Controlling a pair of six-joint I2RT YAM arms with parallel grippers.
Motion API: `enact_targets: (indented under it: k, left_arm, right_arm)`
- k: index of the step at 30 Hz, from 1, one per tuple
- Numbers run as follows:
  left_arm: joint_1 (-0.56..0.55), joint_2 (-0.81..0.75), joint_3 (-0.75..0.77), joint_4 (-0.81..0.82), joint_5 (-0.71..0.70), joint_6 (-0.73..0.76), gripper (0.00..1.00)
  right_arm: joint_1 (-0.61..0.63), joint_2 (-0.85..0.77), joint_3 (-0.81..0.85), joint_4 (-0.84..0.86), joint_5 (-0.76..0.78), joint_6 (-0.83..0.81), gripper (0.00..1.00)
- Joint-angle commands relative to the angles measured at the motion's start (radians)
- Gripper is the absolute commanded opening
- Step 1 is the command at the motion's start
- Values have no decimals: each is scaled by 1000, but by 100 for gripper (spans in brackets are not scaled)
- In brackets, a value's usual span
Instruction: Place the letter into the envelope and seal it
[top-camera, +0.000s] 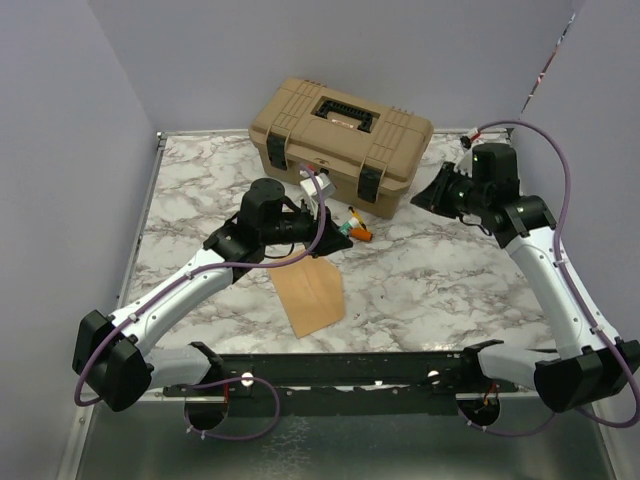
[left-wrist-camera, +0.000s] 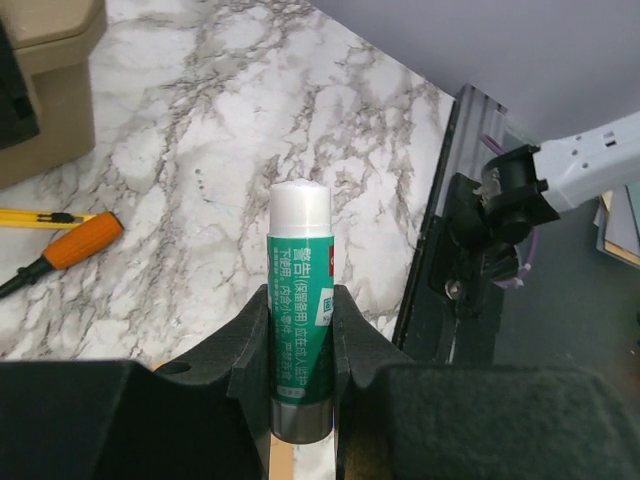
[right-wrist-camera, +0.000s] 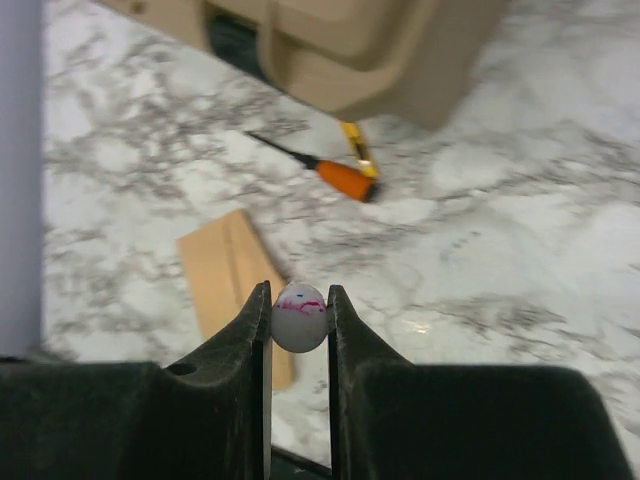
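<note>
Sealing looks to be the step in hand: the left end effector (left-wrist-camera: 300, 300) is clamped on a green glue stick (left-wrist-camera: 300, 250), white tip up, while the right end effector (right-wrist-camera: 300, 305) pinches a small white round piece (right-wrist-camera: 300, 318) with pink marks, possibly its cap. The envelope (top-camera: 310, 293) lies flat on the marble tabletop (top-camera: 450, 290), just nearside of the left end effector. No separate letter shows, so it is probably already inside; whether the flap is down I cannot tell. Gluing and pressing appear left. Beyond lie an orange-handled screwdriver (right-wrist-camera: 345, 178) and a tan toolbox (top-camera: 340, 130).
</note>
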Motion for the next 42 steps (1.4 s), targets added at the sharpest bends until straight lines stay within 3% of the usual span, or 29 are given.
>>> enact_targets:
  k: [1, 7, 12, 21, 31, 42]
  left_arm:
    - [2, -22, 15, -10, -111, 24, 0]
    - [4, -2, 24, -9, -151, 15, 0]
    - [4, 28, 37, -4, -159, -3, 0]
    - [4, 67, 40, 17, -186, -45, 0]
    - [4, 62, 30, 27, -204, -60, 0]
    - [4, 45, 20, 27, -209, -67, 0]
  right_arm:
    - [0, -60, -103, -31, 347, -77, 1]
    - [1, -71, -342, 90, 469, -42, 1]
    - [34, -31, -546, 342, 515, -87, 5]
    - [152, 134, -654, 617, 599, -43, 24]
    - [212, 298, -666, 624, 662, 16, 32]
    - [213, 318, -615, 541, 630, 58, 45]
